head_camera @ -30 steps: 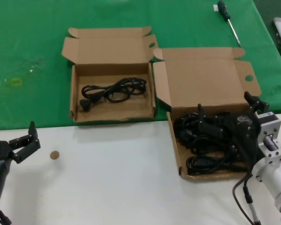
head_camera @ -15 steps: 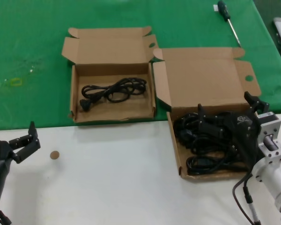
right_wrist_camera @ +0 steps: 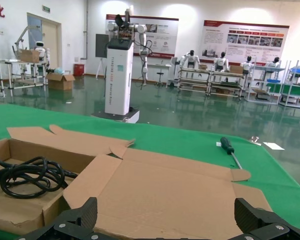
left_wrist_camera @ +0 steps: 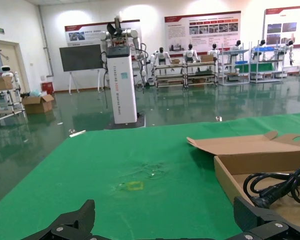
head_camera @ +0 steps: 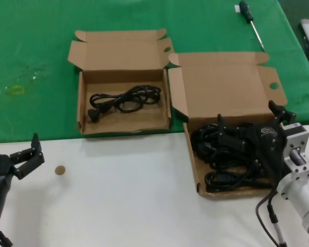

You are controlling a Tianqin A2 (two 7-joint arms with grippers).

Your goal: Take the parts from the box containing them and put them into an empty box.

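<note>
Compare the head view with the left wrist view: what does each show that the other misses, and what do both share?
Head view only: the larger box full of cords, the right gripper over it, a screwdriver, a small brown disc. Left wrist view only: a hall with a white pillar and shelving. Shared: the smaller box, its one cord, the green cloth.

Green cloth (head_camera: 36,56) fills the upper frame; a white table (head_camera: 118,195) fills the lower. Both boxes (head_camera: 121,72) (head_camera: 224,87) are plain brown cardboard. The cords (head_camera: 124,99) (head_camera: 221,154) are black. Both grippers (head_camera: 24,157) (head_camera: 252,131) are black, and the screwdriver (head_camera: 251,20) at upper right has a dark handle.
</note>
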